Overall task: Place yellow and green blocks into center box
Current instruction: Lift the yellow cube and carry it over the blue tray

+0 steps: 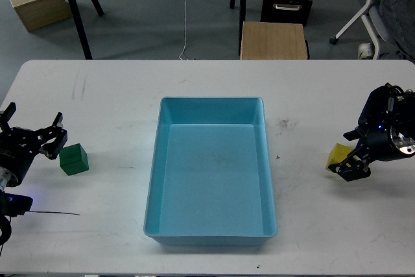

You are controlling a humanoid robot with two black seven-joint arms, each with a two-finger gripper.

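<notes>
So the green block [73, 159] sits on the white table [110, 95], left of the light blue tray [211, 228], well apart from it. The left gripper [34, 135] is right beside it with fingers spread apart, not touching. The yellow block [338, 156] is over on the right side, tilted, and the right gripper [350, 167] is up against it, but I can't tell whether it's actually clamped. Tan wooden boxes [273, 40] sit on the floor behind.

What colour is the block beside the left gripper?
Dark green block, seen best in the head view, just right of the left gripper.
</notes>
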